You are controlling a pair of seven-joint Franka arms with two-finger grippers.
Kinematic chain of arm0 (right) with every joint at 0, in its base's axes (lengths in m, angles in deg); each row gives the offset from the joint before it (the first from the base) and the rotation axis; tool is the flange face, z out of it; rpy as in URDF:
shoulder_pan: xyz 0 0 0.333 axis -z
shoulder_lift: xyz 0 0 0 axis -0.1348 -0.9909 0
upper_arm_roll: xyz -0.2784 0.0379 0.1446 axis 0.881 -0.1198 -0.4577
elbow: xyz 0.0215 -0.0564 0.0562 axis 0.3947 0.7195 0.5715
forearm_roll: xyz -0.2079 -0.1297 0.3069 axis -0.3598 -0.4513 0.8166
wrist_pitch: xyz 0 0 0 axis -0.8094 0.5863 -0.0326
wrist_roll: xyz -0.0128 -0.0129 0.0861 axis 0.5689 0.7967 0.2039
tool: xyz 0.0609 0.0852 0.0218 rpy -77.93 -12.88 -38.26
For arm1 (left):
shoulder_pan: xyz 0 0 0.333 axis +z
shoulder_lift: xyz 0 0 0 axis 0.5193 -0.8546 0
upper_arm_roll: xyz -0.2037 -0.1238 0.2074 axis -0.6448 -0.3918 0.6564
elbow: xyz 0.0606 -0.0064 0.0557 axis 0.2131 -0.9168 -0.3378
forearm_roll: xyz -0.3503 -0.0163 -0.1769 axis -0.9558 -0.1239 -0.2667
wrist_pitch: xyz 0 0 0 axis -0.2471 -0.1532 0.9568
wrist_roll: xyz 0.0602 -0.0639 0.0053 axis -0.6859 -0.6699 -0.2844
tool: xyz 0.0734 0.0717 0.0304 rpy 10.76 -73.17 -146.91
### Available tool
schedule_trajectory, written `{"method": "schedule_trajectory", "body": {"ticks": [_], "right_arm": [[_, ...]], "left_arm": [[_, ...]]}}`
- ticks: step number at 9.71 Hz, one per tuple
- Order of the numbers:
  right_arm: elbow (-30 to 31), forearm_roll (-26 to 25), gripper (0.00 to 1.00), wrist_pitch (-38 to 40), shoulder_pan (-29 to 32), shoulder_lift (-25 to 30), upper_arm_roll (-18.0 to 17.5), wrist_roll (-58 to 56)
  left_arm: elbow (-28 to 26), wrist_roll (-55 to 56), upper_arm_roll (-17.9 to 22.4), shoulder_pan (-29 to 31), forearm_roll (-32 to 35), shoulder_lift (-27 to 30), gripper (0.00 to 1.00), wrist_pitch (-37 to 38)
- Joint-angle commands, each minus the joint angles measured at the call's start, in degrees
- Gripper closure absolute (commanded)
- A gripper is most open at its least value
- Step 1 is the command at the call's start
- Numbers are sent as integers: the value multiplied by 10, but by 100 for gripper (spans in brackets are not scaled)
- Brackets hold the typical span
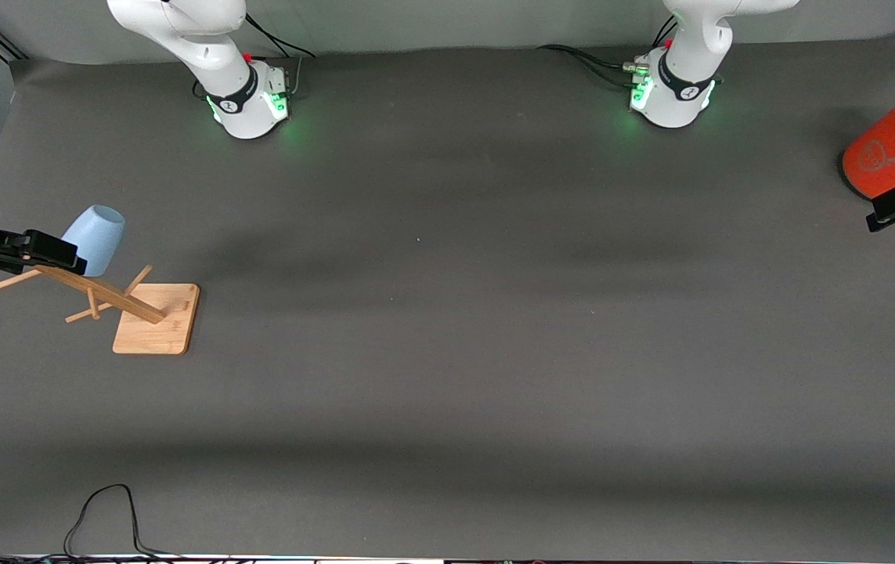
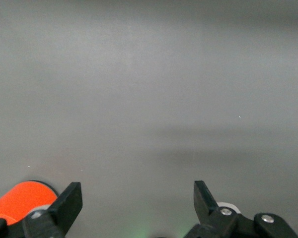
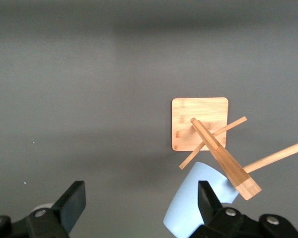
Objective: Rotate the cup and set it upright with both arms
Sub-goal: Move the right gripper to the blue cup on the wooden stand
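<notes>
At the right arm's end of the desk the right tool, fingers spread and empty, is held beside the cup hung on the wooden rack, so a clean side grip is advised, while the left tool, also spread, waits by the orange cylinder.

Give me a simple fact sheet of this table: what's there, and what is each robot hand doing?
cup: pale blue, hung tilted on a peg of the wooden rack, toward the right arm's end
right end effector: open, above the table beside the cup, not gripping it
left end effector: open, holding nothing, above bare table
orange cylinder: at the left arm's end, beside the left end effector
</notes>
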Motion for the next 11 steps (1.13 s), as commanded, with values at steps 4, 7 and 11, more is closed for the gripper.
{"method": "schedule_trajectory", "body": {"ticks": [4,7,11], "right_arm": [[14,-13,0,-9,-5,16,3,-15],[13,-13,0,-8,-5,12,3,-7],[88,-14,0,-15,0,72,21,-9]], "left_arm": [[5,-11,0,0,-3,-1,0,11],[3,2,-1,-5,-2,5,0,16],[4,3,-1,1,-3,3,0,6]]}}
